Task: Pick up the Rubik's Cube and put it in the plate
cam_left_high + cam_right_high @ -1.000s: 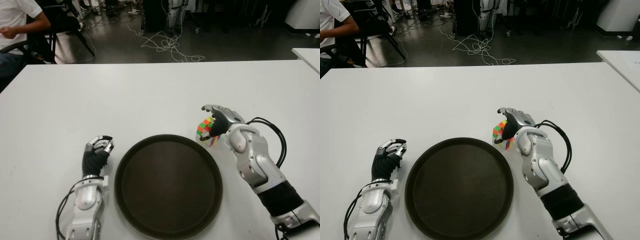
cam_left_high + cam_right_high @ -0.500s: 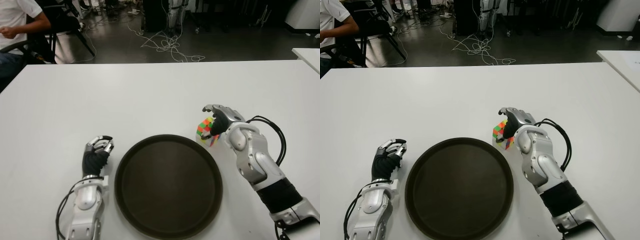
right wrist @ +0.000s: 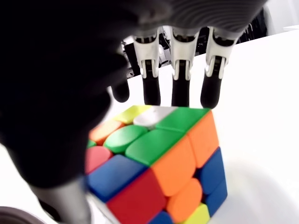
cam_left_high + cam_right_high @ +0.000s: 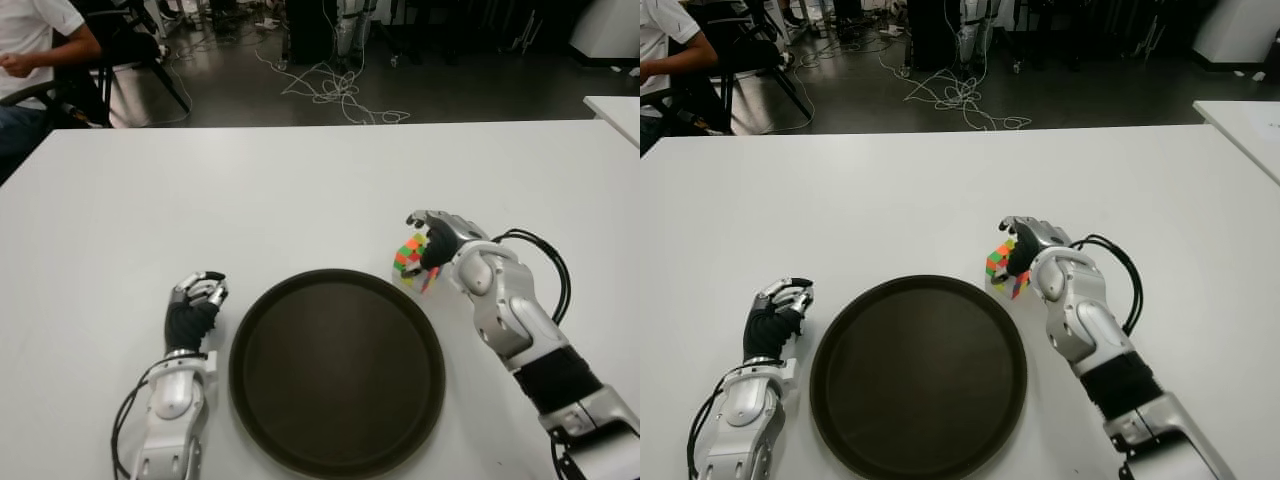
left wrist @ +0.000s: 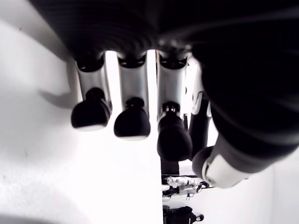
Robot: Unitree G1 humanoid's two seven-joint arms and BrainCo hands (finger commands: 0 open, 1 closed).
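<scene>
— Where is the cube [image 4: 409,255]?

— It sits between the right robot hand's open fingers and thumb, just past the far right edge of the plate [image 4: 337,371], outside its rim. The right wrist view shows the fingers [image 3: 181,70] curved over one side of the cube and the thumb down the opposite side, but the robot hand is not yet grasping it. Whether the cube touches the tabletop [image 4: 300,190] underneath cannot be told from these views.

— And the plate itself?

— A round dark plate with a raised rim, lying flat on the white tabletop between the two arms, with nothing in it.

— What about the other robot hand?

— The left robot hand [image 4: 194,303] shows just left of the plate, near its rim. Its own wrist view shows the fingers [image 5: 131,123] curled inward with nothing between them, so it is clenched and holding nothing.

— Anything else around?

— Cables [image 4: 335,85] lie tangled on the floor beyond the tabletop, and a seated person [image 4: 30,50] is at the far left corner.
</scene>
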